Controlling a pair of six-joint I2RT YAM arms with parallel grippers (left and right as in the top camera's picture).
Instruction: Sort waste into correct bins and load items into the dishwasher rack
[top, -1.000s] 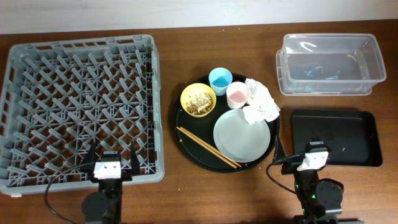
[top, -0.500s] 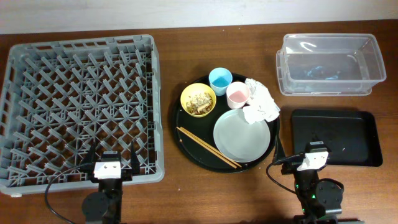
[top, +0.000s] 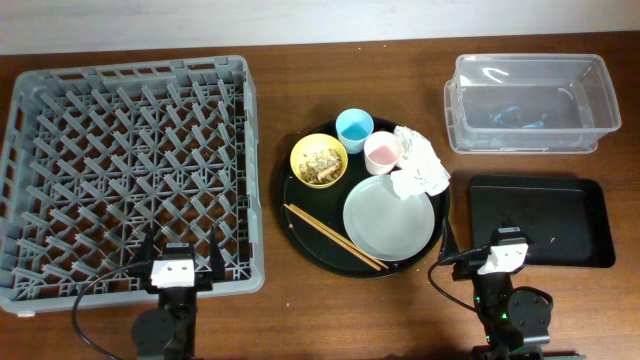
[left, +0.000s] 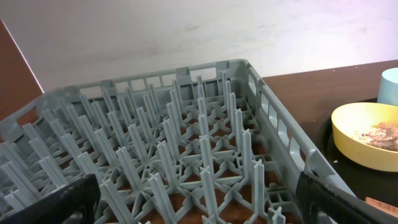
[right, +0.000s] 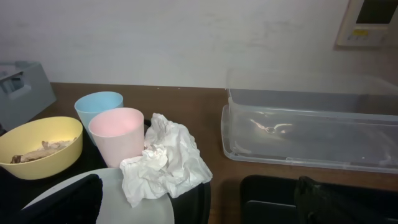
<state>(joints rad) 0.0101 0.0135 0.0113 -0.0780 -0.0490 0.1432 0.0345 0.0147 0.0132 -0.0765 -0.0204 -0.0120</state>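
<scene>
A round black tray (top: 296, 205) holds a yellow bowl (top: 303, 152) of beige food scraps (top: 320, 162), a blue cup (top: 354, 129), a pink cup (top: 382, 152), a grey plate (top: 385, 222), a crumpled white napkin (top: 420, 168) and chopsticks (top: 335, 237). The grey dishwasher rack (top: 250, 150) stands at left. My left gripper (top: 180, 252) is open over its near edge (left: 199, 208). My right gripper (top: 503, 250) is open and empty (right: 202, 205), near the napkin (right: 165, 165) and the shallow black tray (top: 540, 205). The clear tub (top: 455, 130) sits at back right. No tan wrapper shows.
The tub is empty. A pale wall runs along the table's far edge. Bare brown table lies between the rack and the round tray, and along the front edge.
</scene>
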